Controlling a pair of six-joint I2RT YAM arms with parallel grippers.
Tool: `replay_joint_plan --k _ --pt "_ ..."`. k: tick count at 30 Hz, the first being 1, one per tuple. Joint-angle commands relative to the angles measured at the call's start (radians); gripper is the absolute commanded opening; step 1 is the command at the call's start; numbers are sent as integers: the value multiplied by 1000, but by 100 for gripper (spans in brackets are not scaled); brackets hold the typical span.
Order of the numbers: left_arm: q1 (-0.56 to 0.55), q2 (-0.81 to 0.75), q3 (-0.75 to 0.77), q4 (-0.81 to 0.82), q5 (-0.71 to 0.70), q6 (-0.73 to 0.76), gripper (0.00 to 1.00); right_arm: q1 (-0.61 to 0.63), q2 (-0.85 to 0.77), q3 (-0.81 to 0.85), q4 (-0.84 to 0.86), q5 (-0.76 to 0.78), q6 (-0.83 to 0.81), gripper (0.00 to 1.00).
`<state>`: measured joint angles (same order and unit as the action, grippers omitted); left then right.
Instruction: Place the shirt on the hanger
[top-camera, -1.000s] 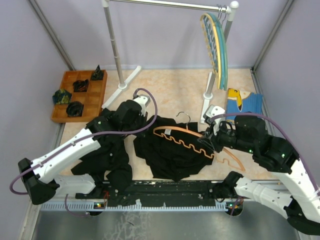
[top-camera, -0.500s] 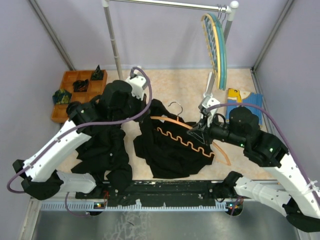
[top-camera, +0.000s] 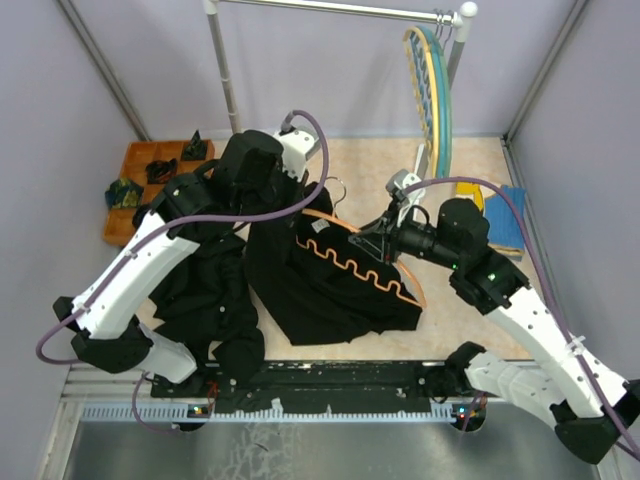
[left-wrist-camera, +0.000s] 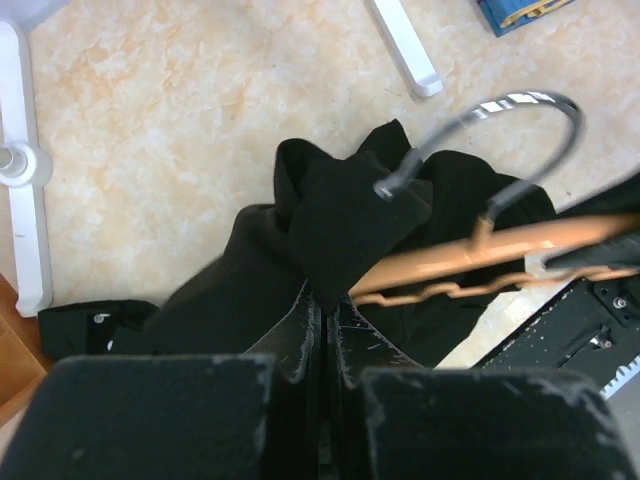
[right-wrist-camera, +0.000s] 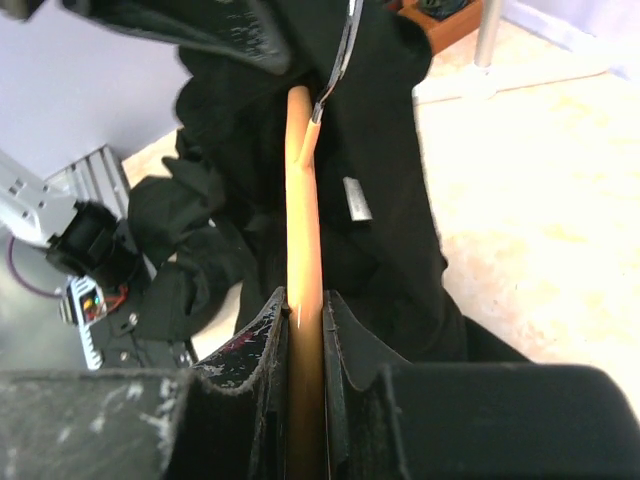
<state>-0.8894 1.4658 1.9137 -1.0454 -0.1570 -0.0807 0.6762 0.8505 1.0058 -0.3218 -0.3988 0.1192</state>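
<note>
beige marbled tabletop (top-camera: 350, 165) was seen between lilac walls, with a clothes rail (top-camera: 330, 8) at the back. the shirt (top-camera: 300, 290) was held up at its upper end and draped down onto the middle of the table, beside other black clothes (top-camera: 205, 300) on the left. its fabric was pinched in the closed jaws of the left gripper (left-wrist-camera: 323, 318). the hanger (top-camera: 362, 270) was laid slanting against the shirt, its hook (left-wrist-camera: 500, 125) beside the raised fabric. one of its arms was clamped in the right gripper (right-wrist-camera: 305, 305).

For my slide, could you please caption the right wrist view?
Right hand grips the orange hanger, black shirt bunched around it.
</note>
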Motion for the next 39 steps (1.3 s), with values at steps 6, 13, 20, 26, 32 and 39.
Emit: replay_joint_plan --k 6,13,20,26,32,39 --pt "-62 64 164 -34 -7 38 0 -46 56 -73 430 -159 94 0" --pt "-86 132 352 -38 -59 60 0 -47 -33 -7 369 111 9 0" --pt "-88 87 317 83 -58 67 0 -46 -83 219 67 566 -119 0" --pt "-88 97 274 83 -59 62 0 -46 -91 212 -59 296 -152 0" --pt "-88 94 240 93 -66 46 0 -46 -190 23 110 89 -94 0" --pt "-89 108 276 75 -98 41 0 -47 -166 -20 75 74 -83 0"
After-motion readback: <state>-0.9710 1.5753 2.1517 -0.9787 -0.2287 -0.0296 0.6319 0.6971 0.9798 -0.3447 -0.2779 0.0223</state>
